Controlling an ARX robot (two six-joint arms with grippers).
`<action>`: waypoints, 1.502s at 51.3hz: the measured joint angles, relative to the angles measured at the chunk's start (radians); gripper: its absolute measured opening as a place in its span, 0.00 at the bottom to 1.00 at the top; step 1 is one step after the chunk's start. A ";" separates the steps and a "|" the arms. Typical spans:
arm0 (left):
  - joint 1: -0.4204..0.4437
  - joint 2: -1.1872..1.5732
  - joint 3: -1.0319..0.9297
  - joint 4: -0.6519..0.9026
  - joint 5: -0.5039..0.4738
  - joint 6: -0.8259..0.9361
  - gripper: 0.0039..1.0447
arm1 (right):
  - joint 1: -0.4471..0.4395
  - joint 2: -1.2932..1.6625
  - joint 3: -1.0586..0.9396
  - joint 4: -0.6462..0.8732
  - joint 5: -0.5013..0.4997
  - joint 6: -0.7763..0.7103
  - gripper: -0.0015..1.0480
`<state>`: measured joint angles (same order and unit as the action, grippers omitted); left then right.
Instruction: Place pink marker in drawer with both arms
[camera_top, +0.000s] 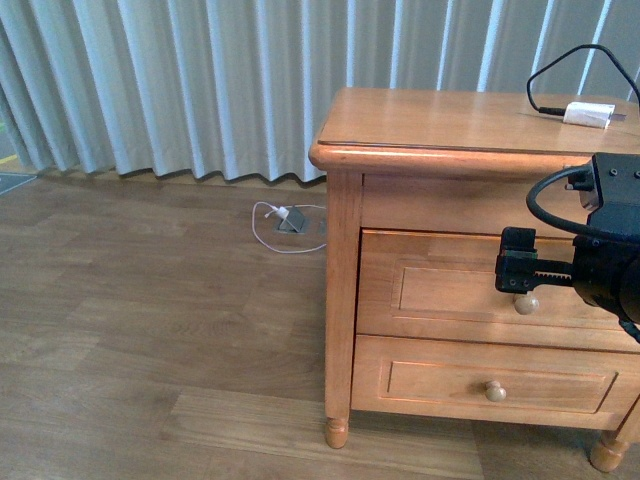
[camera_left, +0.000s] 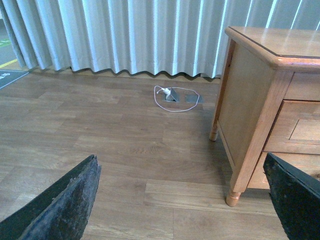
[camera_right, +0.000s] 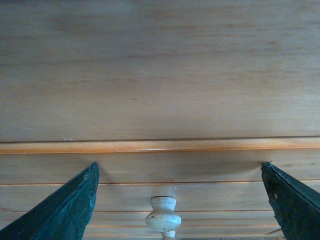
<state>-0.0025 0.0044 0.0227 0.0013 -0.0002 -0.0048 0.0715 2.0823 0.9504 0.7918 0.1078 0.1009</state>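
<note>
Right black toothed gripper hung spread wide and empty, square before the round wooden knob of the honey-coloured upper drawer, knob between its fingers. Left gripper likewise spread, off the cabinet's side. Pink marker not visible anywhere.

The drawer is the upper of two in a honey-coloured wooden cabinet. Its front is panelled, with a raised rectangular frame, and it sits shut, flush with the cabinet face. One round pale wooden knob stands out from the middle of the front; the right wrist view shows this knob close up, turned in shape with a narrow neck, below a horizontal moulding. The pink marker does not show in any view.
</note>
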 joint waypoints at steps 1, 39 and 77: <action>0.000 0.000 0.000 0.000 0.000 0.000 0.95 | 0.000 -0.005 -0.002 -0.005 -0.001 0.000 0.92; 0.000 0.000 0.000 0.000 0.000 0.000 0.95 | 0.003 -1.221 -0.526 -0.693 -0.136 0.196 0.92; 0.000 0.000 0.000 -0.001 0.000 0.000 0.95 | -0.069 -1.757 -0.848 -0.569 -0.106 -0.095 0.02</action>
<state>-0.0025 0.0044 0.0227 0.0006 0.0002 -0.0048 0.0021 0.3252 0.1028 0.2230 0.0017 0.0059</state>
